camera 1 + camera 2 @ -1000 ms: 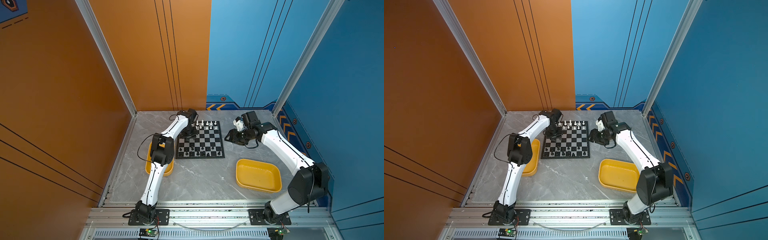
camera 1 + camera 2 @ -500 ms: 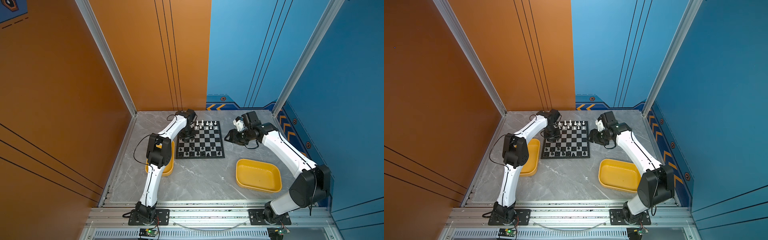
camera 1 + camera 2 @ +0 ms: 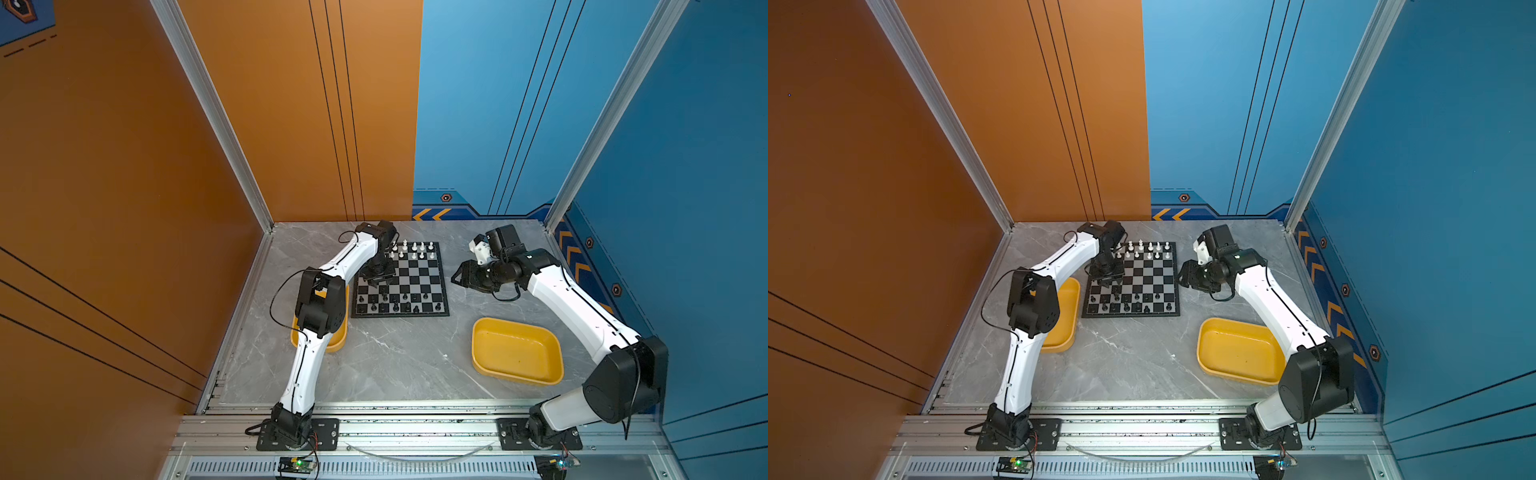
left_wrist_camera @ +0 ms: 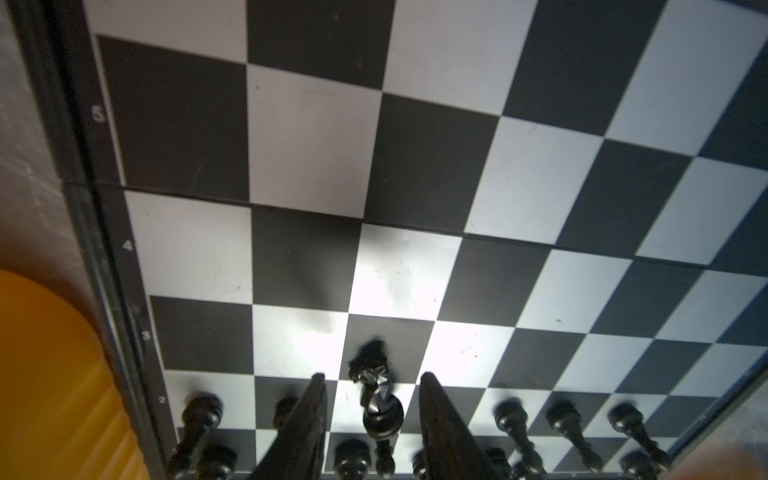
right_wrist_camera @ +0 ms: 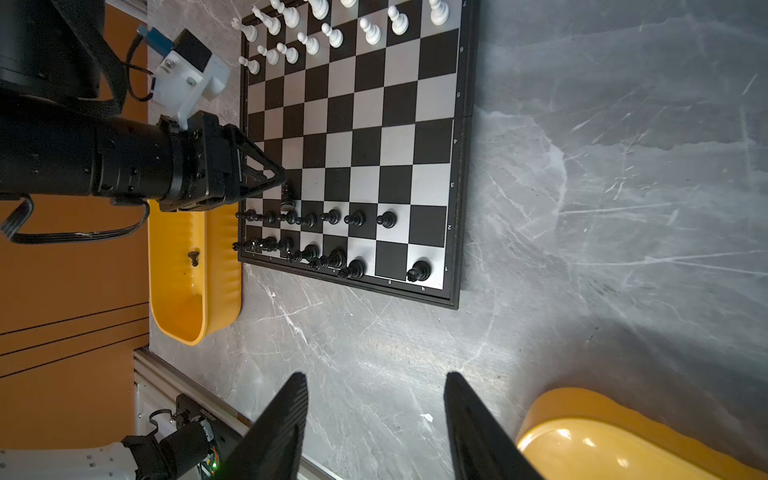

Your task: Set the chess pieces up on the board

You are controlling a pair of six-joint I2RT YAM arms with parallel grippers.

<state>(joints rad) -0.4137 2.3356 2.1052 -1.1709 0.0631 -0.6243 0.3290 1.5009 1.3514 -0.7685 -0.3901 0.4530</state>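
Fingers point(image 4: 309, 419) of the left gripper point(image 4: 371, 375) are narrowly parted and straddle a black knight point(image 4: 376, 399), with a gap on each side, so no grip. The knight is on the board point(image 3: 413, 276), just centre-ward of the black pieces point(image 5: 332, 217) in the two near rows. White pieces point(image 5: 334, 37) fill the far rows. One black piece point(image 5: 193, 257) lies in the yellow tray point(image 5: 220, 270) beside the board. Off the board, the right gripper point(image 5: 375, 374) hangs over the desk point(image 5: 582, 208), fingers wide, holding nothing.
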